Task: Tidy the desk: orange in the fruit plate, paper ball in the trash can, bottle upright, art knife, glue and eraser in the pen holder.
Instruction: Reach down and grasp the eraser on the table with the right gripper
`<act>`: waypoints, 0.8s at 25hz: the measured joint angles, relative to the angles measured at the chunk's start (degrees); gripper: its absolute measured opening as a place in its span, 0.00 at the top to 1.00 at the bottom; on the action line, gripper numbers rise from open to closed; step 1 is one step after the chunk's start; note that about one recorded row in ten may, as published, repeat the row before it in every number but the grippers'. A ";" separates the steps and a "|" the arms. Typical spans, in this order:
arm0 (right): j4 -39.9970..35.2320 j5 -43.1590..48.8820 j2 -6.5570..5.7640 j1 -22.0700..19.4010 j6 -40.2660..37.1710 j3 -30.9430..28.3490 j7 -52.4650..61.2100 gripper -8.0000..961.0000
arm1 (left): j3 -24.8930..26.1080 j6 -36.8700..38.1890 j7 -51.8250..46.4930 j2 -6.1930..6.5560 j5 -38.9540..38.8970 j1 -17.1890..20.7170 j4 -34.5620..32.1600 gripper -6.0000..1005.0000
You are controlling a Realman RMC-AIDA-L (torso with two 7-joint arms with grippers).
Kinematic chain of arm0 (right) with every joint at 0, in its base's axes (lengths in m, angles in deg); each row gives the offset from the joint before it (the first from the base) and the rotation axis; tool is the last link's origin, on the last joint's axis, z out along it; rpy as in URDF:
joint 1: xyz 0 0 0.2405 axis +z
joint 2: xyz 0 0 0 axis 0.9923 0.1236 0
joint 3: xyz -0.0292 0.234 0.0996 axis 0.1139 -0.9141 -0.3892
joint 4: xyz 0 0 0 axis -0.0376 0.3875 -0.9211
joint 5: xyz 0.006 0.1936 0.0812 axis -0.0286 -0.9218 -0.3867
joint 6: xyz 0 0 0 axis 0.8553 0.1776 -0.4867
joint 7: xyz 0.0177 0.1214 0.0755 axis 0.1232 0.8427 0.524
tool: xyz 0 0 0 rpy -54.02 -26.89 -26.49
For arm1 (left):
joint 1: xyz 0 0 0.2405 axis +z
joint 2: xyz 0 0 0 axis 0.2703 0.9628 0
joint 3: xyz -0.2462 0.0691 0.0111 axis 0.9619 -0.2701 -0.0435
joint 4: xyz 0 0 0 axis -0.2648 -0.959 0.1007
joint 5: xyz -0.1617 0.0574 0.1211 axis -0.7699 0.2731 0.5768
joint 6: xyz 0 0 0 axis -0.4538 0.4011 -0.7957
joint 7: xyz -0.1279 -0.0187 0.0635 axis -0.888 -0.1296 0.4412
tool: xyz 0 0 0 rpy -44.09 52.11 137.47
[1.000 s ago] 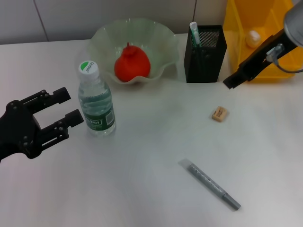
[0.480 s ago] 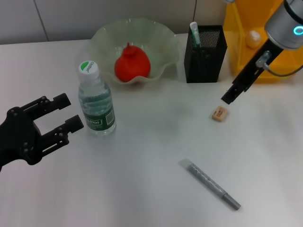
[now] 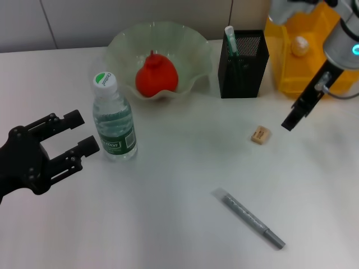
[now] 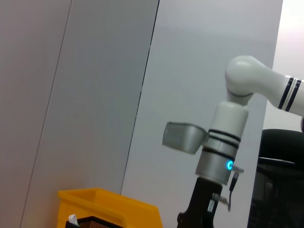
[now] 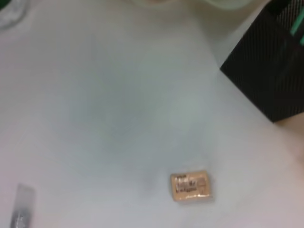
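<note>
i see the right gripper (image 3: 293,119) hanging just right of the eraser (image 3: 260,134), which lies flat on the desk (image 3: 179,224) near the pen holder (image 3: 243,63); from here i can't tell its finger spread. the left gripper (image 3: 76,137) sits wide open, left of the upright bottle (image 3: 113,119).

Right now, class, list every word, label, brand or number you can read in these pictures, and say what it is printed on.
Bottle, dark green label: white lettering, too small to read.
Bottle cap: small print on the green top, too small to read.
Eraser: dark printing on its face, blurred in both the head view and the right wrist view; not readable.
Grey art knife: no readable marking.
Nothing else carries text.
</note>
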 joint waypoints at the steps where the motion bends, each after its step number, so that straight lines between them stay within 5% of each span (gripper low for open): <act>1: 1.00 0.05 0.11 0.00 0.74 0.12 -0.27 0.39 | 0.00 0.01 0.00 0.00 0.00 -0.09 0.00 0.37; 20: 6.35 2.67 4.26 1.23 11.60 2.15 -3.57 0.39 | -0.01 0.02 0.01 0.00 0.00 0.08 0.00 0.37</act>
